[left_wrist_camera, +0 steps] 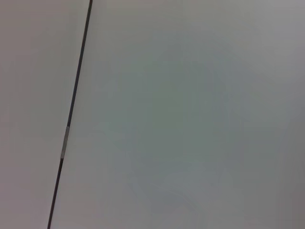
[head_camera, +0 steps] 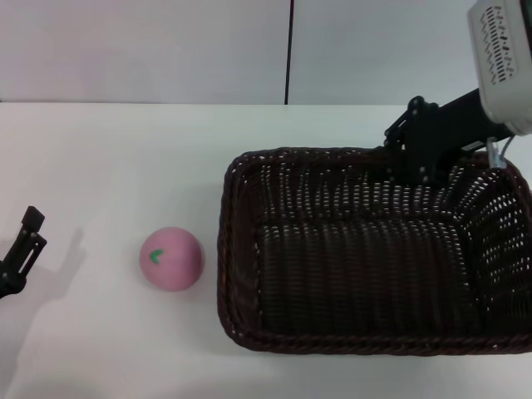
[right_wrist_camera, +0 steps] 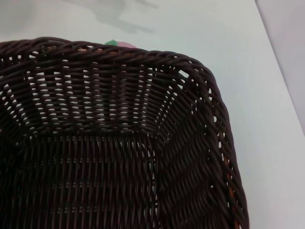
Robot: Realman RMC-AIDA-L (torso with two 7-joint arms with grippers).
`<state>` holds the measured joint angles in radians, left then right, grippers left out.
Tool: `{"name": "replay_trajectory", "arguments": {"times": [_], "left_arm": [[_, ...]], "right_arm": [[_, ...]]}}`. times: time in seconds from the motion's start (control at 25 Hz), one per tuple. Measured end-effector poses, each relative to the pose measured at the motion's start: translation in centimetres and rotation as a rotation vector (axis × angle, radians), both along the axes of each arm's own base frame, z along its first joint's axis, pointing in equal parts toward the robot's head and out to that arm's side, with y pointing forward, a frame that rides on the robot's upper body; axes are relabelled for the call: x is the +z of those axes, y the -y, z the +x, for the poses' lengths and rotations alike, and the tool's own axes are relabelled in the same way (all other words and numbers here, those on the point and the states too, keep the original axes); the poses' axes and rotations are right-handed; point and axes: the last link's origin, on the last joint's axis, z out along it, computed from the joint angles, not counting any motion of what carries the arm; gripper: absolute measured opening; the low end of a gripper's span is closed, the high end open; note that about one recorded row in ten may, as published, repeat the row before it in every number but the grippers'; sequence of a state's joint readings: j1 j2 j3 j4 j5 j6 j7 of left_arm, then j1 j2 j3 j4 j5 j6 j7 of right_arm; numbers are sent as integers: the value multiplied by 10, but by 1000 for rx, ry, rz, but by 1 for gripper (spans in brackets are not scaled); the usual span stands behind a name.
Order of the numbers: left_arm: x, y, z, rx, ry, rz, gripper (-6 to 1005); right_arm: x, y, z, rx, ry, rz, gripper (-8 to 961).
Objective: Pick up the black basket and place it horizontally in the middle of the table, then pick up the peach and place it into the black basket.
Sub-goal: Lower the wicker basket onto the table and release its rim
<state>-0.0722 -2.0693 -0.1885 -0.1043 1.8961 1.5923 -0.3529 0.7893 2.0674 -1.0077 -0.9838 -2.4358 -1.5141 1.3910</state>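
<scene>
Right gripper (head_camera: 424, 162): at the far rim of the black basket, toward its right end, reaching in from the upper right; dark fingers sit over the rim, but whether they clamp the wicker or stand apart cannot be told.
Left gripper (head_camera: 21, 249): low at the left edge of the head view, well apart from both peach and basket; fingers open.
Left wrist view: only a pale surface crossed by one thin dark line.
Count: one black basket, one peach, two grippers.
Black basket (head_camera: 374, 249): rests flat on the table on the right side, its long side running left to right, its right end cut by the picture edge. From the right wrist view its rounded corner and braided rim (right_wrist_camera: 200, 71) show close, openwork sides sloping down to a dark woven floor.
Basket contents: nothing lies in the part that shows.
Peach (head_camera: 171, 258): pink, with a green leaf mark facing up, on the table just beside the basket's left wall, not touching it; a sliver of it (right_wrist_camera: 119, 43) peeks over the rim in the right wrist view.
Table (head_camera: 125, 158): white, bearing basket and peach.
</scene>
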Motion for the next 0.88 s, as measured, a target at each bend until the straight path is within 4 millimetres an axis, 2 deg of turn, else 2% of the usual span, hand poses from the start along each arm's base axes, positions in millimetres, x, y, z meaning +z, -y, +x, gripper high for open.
{"name": "replay_trajectory", "arguments": {"times": [0.52, 0.88], "left_arm": [[0, -1, 0, -3, -1, 0, 819], [1, -1, 0, -8, -13, 1, 818]], "right_arm": [[-8, -2, -1, 25, -56, 26, 229], [-23, 1, 1, 28, -26, 34, 237]]}}
